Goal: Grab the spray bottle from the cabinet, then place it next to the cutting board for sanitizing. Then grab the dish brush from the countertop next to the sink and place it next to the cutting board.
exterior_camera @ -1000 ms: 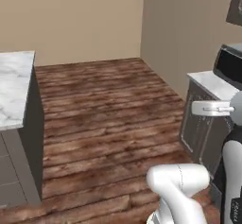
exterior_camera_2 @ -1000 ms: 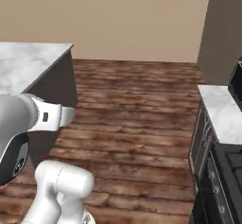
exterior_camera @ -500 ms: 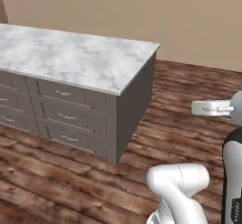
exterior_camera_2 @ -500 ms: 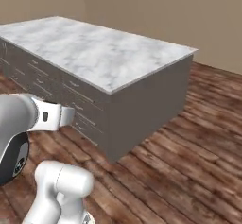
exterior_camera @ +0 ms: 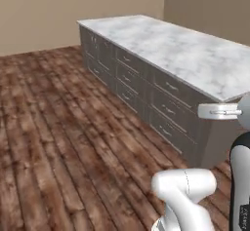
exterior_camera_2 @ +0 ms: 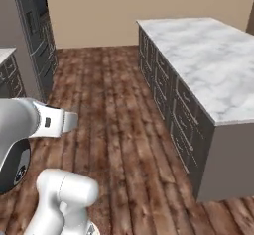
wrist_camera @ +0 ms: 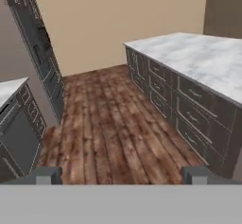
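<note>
While the arm [exterior_camera: 188, 196] rises at about 5 o'clock in the left base view, a long island with a white marble counter [exterior_camera: 180, 49] runs from 12 o'clock down toward 3 o'clock, grey drawer fronts [exterior_camera: 146, 91] along its near side. Brown plank floor [exterior_camera: 58, 137] spreads from 9 o'clock to 6 o'clock, with a beige wall [exterior_camera: 73, 10] behind.

From the right base view, the same counter [exterior_camera_2: 213, 60] lies between 1 and 3 o'clock, its drawers [exterior_camera_2: 168, 105] facing the floor [exterior_camera_2: 114, 130]. A tall dark unit [exterior_camera_2: 34, 30] stands at 10 o'clock.

Seen from the hand view, the jaws stand wide apart, one finger tip [wrist_camera: 47, 175] at 7 o'clock and the other at 5 o'clock, with nothing between them but floor [wrist_camera: 108, 128]. That counter [wrist_camera: 198, 57] sits at 2 o'clock, well apart from the jaws. A lower dark cabinet with a marble top [wrist_camera: 12, 88] sits at 9 o'clock. I cannot tell where the spray bottle, cutting board or brush lie.
</note>
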### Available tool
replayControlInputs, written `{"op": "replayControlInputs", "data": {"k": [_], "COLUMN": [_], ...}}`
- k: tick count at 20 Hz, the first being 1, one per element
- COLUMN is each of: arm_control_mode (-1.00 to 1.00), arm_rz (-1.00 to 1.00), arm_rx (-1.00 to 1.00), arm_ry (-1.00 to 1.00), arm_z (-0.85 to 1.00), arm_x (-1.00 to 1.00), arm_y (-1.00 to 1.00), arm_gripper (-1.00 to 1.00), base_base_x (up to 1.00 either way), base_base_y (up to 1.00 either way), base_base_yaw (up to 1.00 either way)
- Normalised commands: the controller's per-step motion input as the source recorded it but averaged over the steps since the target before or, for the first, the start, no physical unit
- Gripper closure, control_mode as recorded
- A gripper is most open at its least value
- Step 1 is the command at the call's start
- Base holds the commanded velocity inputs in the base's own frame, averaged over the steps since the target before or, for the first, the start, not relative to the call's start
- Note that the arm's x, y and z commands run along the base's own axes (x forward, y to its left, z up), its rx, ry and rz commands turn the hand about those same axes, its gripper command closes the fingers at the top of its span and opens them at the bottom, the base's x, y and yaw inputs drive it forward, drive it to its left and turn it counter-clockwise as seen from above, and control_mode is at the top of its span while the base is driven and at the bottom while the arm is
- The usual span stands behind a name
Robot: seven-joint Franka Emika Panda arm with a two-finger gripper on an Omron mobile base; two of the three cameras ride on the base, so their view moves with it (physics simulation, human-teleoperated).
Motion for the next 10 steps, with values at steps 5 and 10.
{"op": "replayControlInputs", "data": {"k": [5,10], "arm_control_mode": [1.0,1.0], "arm_rz": [0.0,0.0], "arm_rx": [0.0,0.0], "arm_ry": [0.0,0.0], "arm_z": [0.0,0.0], "arm_x": [0.0,0.0], "arm_y": [0.0,0.0], "arm_gripper": [-1.0,-1.0], "base_base_x": [0.0,0.0], "base_base_y": [0.0,0.0], "base_base_yaw": [1.0,1.0]}}
